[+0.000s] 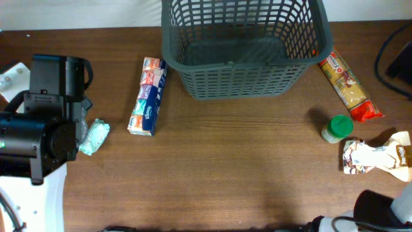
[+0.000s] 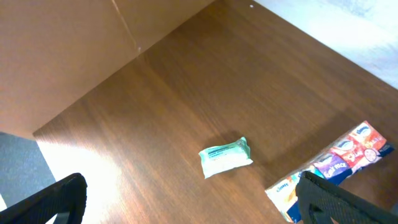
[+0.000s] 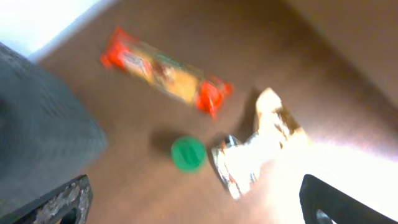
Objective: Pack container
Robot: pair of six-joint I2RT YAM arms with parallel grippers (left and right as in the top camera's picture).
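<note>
The basket (image 1: pixel 244 80) stands at the far edge of the desk (image 1: pixel 244 167), about in the middle between the two arms, and it looks empty inside, so I judge the packing has not begun. Just beside its left wall lies a long colourful pack of tissues (image 1: pixel 148 96), and further left, close to the left arm (image 1: pixel 38 135), a small green packet of wipes (image 1: pixel 94 136). At the right corner of the basket lies an orange bag of pasta (image 1: pixel 349 87), touching or almost touching it. Below that stand a jar with a green lid (image 1: pixel 337 127) and a white and brown pouch (image 1: pixel 376 156), near each other. The goods lie on both sides, probably so that each arm can reach its own share. The left claw (image 2: pixel 189 186) is spread wide and holds nothing; it hangs above the wipes. The right claw (image 3: pixel 193 193) is also spread and empty above the jar and pouch, though this view is blurred.
</note>
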